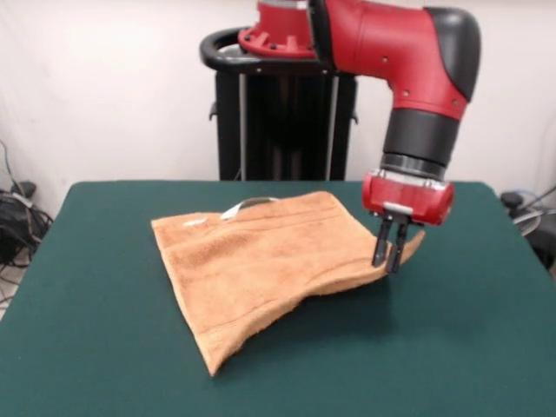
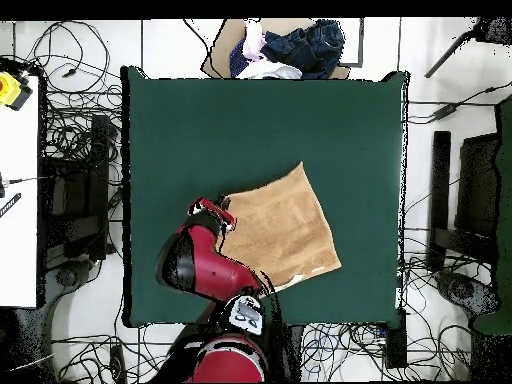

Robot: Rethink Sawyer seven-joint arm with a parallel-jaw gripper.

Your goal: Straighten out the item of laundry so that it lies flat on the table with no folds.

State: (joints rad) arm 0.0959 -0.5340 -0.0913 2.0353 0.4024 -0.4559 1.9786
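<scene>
The hand [image 1: 388, 254] is closed on the towel's [image 1: 261, 261] lifted right corner, right of frame centre. The rest of the towel stretches leftward from it across the table [image 1: 104, 347], its near edge still curled.

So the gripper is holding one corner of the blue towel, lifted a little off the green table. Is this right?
Not quite: the towel is orange-tan, not blue, as the front view shows. The rest holds: the gripper is shut on one corner, which is raised a little off the green table.
</scene>
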